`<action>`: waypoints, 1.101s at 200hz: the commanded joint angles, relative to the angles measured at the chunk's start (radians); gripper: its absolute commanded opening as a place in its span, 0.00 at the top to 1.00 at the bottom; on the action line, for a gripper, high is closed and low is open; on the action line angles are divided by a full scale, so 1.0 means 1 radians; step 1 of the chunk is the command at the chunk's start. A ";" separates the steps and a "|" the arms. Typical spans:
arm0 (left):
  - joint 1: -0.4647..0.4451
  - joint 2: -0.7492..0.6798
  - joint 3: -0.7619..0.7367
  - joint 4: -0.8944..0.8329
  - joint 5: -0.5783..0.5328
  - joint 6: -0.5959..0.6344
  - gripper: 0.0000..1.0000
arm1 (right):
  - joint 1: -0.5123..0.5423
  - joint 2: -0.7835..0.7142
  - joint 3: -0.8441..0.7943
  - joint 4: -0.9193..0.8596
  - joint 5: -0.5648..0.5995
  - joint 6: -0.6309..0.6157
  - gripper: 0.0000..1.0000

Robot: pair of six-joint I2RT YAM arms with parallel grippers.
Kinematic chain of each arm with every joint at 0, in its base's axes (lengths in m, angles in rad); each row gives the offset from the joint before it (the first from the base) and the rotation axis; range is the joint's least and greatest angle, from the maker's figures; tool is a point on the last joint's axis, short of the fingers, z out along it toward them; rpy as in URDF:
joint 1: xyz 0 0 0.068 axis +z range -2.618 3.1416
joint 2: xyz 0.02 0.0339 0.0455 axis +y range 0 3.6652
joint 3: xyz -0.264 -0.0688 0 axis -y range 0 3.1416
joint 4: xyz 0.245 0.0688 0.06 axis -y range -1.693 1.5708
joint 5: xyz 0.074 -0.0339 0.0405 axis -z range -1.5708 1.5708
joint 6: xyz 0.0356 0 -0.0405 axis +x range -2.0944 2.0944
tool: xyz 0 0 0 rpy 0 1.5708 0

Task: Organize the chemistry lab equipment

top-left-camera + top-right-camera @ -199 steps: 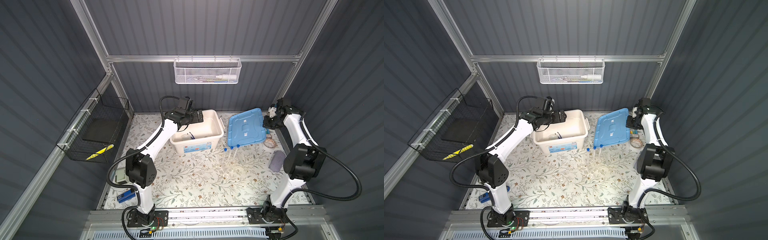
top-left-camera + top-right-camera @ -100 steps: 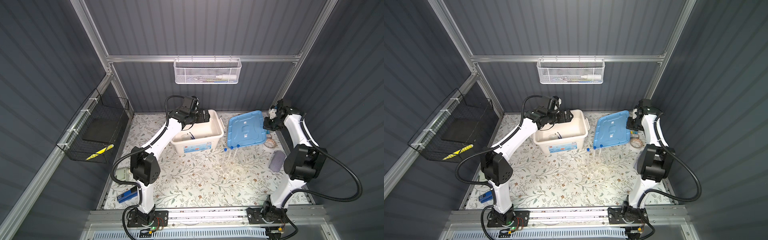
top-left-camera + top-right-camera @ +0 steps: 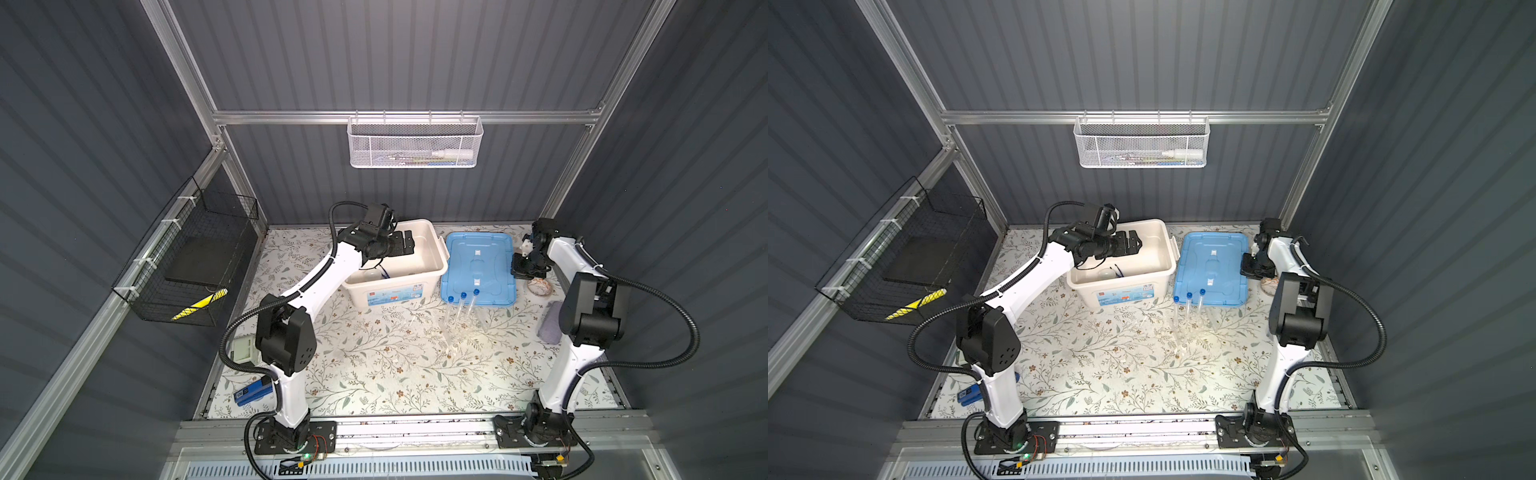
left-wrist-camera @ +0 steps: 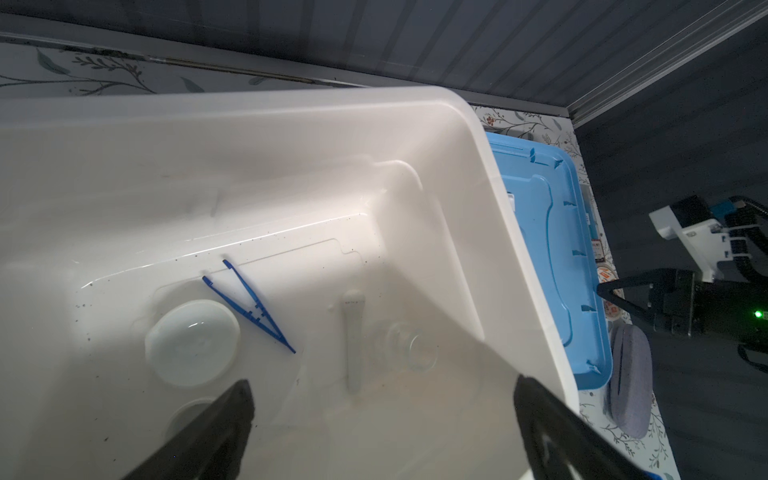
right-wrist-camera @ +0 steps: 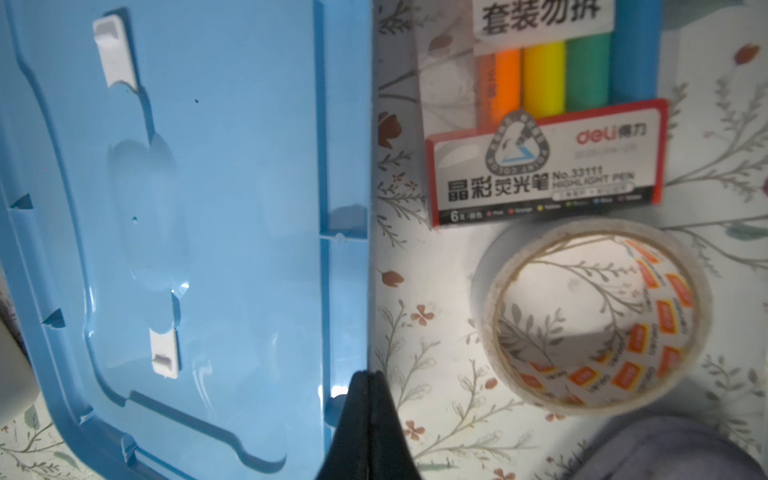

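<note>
Lab equipment (image 3: 1105, 273) is partly stowed. The left gripper (image 4: 382, 380) hangs open, empty, over the bin (image 3: 432, 266); below it lie a dish (image 4: 193, 343), tweezers (image 4: 249, 307), pestle (image 4: 352, 336) and glassware (image 4: 415, 349). In both top views the tubes (image 3: 459, 311), seemingly upright in a clear rack (image 3: 478, 326), stand at the bin's five o'clock, just beside the lid's (image 3: 1212, 266) six o'clock edge. The right gripper (image 5: 368, 376) is closed at the lid's three o'clock edge; dragging the lid could tip the rack.

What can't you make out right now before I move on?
- Mesh basket contents: too small, behind mesh, in both top views.
- Second white dish: partly hidden by the left gripper, left wrist view.
- Clear glassware: transparent, shape unclear, left wrist view.
- Highlighter pack: cut off by the right wrist view's edge.
</note>
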 commanded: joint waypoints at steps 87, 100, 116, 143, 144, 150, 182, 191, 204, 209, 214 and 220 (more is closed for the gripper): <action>-0.004 -0.060 -0.032 0.002 -0.040 -0.004 0.00 | 0.027 0.107 0.033 0.010 0.020 0.031 0.97; -0.004 -0.060 -0.032 0.000 -0.041 -0.001 0.00 | 0.026 0.115 0.031 0.010 0.023 0.036 0.91; -0.004 -0.059 -0.031 -0.001 -0.042 0.001 0.00 | 0.027 0.123 0.029 0.007 0.016 0.038 0.84; -0.004 -0.060 -0.025 -0.007 -0.047 0.005 0.00 | 0.027 0.138 0.032 -0.008 0.033 0.028 0.71; -0.004 -0.059 -0.025 -0.008 -0.047 0.006 0.00 | 0.028 0.138 0.031 -0.008 0.033 0.027 0.71; -0.004 -0.060 -0.025 -0.009 -0.049 0.006 0.00 | 0.027 0.142 0.032 -0.010 0.032 0.023 0.69; -0.004 -0.064 -0.027 -0.019 -0.054 0.008 0.00 | 0.028 0.162 0.036 -0.022 0.031 0.015 0.68; -0.004 -0.065 -0.025 -0.022 -0.056 0.009 0.00 | 0.029 0.168 0.037 -0.027 0.030 0.013 0.69; -0.004 -0.068 -0.029 -0.027 -0.064 0.010 0.00 | 0.038 0.178 0.046 -0.042 0.052 0.006 0.71; -0.004 -0.071 -0.031 -0.026 -0.068 0.009 0.00 | 0.041 0.182 0.050 -0.048 0.061 0.003 0.71; -0.004 -0.073 -0.033 -0.025 -0.070 0.010 0.00 | 0.043 0.188 0.059 -0.058 0.067 0.000 0.72; -0.004 -0.076 -0.035 -0.023 -0.071 0.009 0.00 | 0.045 0.195 0.071 -0.073 0.077 0.000 0.73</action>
